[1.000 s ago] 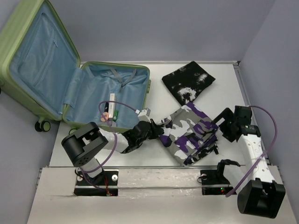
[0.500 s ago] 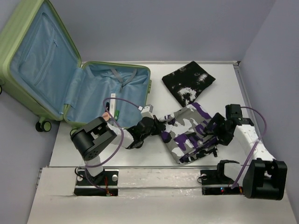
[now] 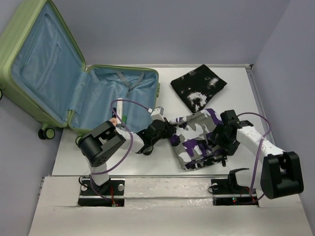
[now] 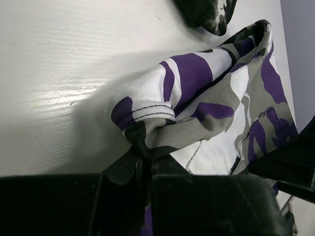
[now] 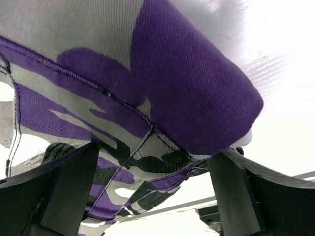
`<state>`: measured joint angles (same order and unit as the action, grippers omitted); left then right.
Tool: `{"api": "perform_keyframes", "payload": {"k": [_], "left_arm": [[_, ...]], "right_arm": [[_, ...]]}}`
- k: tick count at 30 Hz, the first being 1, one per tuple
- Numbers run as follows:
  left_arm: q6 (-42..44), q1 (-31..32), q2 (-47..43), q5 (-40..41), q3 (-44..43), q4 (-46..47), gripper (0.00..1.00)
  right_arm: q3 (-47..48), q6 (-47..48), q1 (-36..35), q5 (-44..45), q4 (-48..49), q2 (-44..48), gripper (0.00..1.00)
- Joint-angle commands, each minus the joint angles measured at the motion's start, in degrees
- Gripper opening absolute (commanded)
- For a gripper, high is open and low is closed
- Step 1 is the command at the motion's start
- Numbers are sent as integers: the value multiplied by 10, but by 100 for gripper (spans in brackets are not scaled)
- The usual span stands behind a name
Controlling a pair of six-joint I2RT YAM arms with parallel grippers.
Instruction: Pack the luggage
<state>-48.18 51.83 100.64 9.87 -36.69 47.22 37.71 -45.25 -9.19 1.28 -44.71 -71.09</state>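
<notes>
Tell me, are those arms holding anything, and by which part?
The left tool pinches the purple camouflage garment by a folded hem on its left side. The right tool straddles the opposite edge; it is not gripping yet.

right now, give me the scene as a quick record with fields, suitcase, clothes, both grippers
luggage: large light-green hard-shell suitcase, open, lid swung back, light blue lining showing
garment in play: purple-and-grey camouflage cloth garment, bunched on the white table, outside the suitcase
other garment: black-and-white speckled folded cloth, further back, no gripper on it
left gripper: shut on the camouflage garment's left edge
right gripper: open, fingers either side of its right edge
</notes>
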Motion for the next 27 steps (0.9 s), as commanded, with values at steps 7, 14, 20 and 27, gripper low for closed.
{"api": "perform_keyframes", "payload": {"k": [7,14,20,27], "left_arm": [[28,15,12,12,-66,35,6],[47,20,0,14,-89,9,6],[63,21,-9,17,-92,-6,6],[73,21,-12,23,-92,-13,6]], "right_arm": [[-63,-47,-20,-96,73,13,62],[-55,-46,-20,-129,107,-4,78],[-74,-76,-20,-148,201,-57,60],[-98,-82,-20,-133,247,-52,20]]}}
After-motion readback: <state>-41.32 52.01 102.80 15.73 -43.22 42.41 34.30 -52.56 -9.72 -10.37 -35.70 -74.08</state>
